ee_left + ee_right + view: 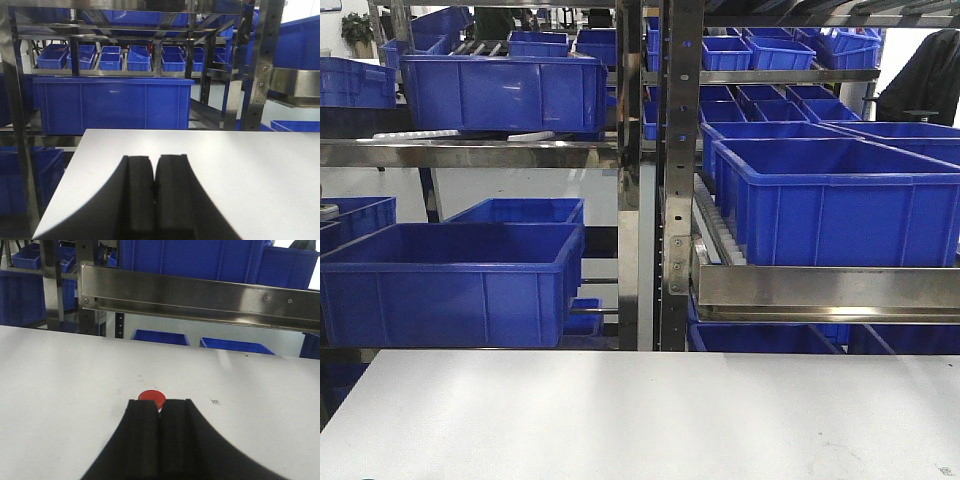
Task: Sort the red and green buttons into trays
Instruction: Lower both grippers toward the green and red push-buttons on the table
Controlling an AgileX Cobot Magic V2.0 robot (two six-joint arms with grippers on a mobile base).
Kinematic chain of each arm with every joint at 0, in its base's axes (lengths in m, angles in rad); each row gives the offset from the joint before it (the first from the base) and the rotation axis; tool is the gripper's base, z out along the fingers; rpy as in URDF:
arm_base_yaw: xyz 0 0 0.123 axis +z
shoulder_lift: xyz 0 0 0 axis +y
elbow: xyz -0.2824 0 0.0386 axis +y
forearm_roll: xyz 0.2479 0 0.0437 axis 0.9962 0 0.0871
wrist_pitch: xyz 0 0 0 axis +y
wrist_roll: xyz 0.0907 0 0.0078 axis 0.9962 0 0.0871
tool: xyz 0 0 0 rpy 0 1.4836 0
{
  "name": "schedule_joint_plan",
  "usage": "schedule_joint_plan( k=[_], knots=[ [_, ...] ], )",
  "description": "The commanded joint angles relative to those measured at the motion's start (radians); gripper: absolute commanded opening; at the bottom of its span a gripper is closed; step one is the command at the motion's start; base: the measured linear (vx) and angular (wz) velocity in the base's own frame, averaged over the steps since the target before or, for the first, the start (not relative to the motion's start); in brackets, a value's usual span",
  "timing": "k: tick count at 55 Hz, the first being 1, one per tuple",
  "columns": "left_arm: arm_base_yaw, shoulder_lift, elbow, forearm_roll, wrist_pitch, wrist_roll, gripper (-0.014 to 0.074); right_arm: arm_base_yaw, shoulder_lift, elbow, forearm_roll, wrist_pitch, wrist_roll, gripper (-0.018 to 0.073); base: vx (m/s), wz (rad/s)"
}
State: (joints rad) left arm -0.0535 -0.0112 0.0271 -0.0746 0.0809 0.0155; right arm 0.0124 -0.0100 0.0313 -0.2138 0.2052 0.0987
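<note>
- The worktop is a flat, matt white slab with a few faint scuffs and a straight front edge
- One red button sits on it, seen only in the right wrist view: a small, smooth, glossy round cap
- The cap's round face points upward, so it reads as a flattened oval from the camera's low angle; its body is hidden behind the fingertips, so its long axis cannot be told
- The right claw is made of two matt black, rubbery-looking fingers that flare wide at the base and narrow to blunt tips; they are pressed together with only a thin seam between them and nothing held
- The button lies just beyond those tips, slightly to the left of the seam; whether it touches them cannot be told
- The left claw has the same black curved shape, its fingers closed against each other over bare white surface, holding nothing
- Behind the worktop stand deep blue crates of moulded, ribbed plastic on a polished steel rack with punched uprights
</note>
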Motion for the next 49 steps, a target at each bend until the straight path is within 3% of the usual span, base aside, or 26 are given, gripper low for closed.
schedule_joint_plan(
  k=[1,36,44,49],
  knots=[
    [0.003,-0.005,-0.02,-0.002,-0.081,-0.007,-0.0006,-0.004,-0.012,0.013,-0.008,-0.086,-0.001,-0.0009,0.0,0.0],
    [0.003,-0.005,-0.02,-0.002,-0.081,-0.007,-0.0006,-0.004,-0.012,0.013,-0.008,-0.086,-0.001,-0.0009,0.0,0.0],
    [0.003,-0.005,-0.02,-0.002,-0.081,-0.007,-0.0006,-0.004,-0.012,0.013,-0.088,-0.104,-0.013,-0.0009,0.0,0.0],
    [0.003,-0.005,-0.02,-0.002,-0.092,-0.007,-0.0006,-0.004,-0.012,0.013,-0.089,-0.143,-0.012,-0.0009,0.0,0.0]
  ],
)
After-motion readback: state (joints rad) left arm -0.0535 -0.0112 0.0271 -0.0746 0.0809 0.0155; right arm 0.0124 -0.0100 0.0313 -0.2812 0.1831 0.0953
